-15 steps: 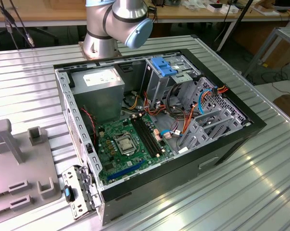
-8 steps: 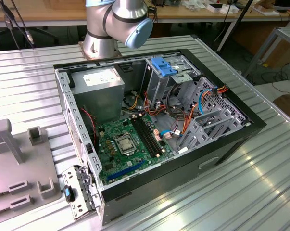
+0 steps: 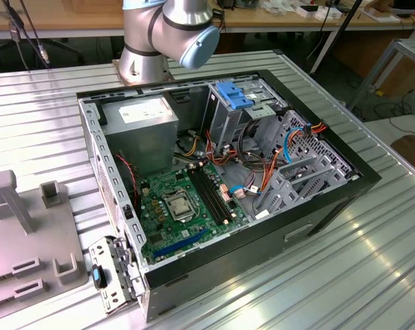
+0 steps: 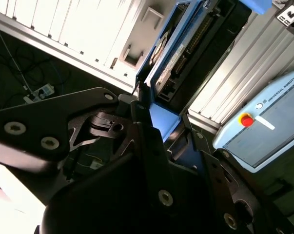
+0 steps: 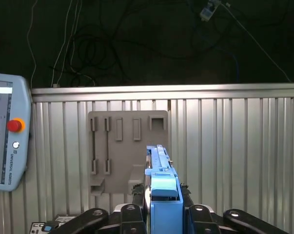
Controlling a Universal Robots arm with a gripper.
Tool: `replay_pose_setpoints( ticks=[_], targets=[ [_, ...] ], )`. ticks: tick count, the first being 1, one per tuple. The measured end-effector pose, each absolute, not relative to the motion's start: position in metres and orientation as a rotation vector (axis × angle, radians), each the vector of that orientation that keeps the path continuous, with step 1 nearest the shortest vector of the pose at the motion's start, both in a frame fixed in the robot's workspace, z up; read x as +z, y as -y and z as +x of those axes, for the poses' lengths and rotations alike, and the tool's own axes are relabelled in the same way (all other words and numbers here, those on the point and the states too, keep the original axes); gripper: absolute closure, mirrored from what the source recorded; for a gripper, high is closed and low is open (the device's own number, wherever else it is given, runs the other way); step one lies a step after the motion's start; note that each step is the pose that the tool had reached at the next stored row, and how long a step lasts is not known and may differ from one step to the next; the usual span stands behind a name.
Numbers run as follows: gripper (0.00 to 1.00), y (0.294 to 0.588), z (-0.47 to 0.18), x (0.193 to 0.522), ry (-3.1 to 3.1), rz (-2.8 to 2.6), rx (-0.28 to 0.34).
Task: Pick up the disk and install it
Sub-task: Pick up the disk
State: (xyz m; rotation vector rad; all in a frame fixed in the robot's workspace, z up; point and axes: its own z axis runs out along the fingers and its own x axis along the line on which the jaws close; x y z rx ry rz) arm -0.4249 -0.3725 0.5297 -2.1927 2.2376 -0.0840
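— So, where is the disk (image 5: pixel 157 163) right now?

— Clamped between the fingers (image 5: pixel 137 191). In both wrist views I see it edge-on, with its blue carrier pinched from either side and the dark body running away from the wrist.

— What lies beyond it?

— A grey slotted holder (image 5: pixel 120 146) on the ribbed desk (image 5: pixel 234 161), with the pendant (image 5: pixel 5 136) lying beside that holder. I can't tell whether the disk's far end touches the holder or hangs clear of it.

— And the case?

— In the exterior view the case (image 3: pixel 317 206) lies open on the desk, near the arm (image 3: pixel 166 34). I see the board (image 3: pixel 186 206) and cables inside, and a blue latch plate (image 3: pixel 235 95) at the end nearest the arm. A grey tray (image 3: pixel 28 240) sits on the desk to the exterior view's left of the case.
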Motion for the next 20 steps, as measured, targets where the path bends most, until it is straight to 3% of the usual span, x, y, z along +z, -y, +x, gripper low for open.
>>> replay_pose_setpoints(
  ticks=[13, 20],
  targets=[
    [0.63, 0.373, -0.363, 0.530, -2.237, -2.192, -0.083],
    [0.63, 0.375, -0.343, 0.529, -2.223, -2.174, -0.045]
  ],
)
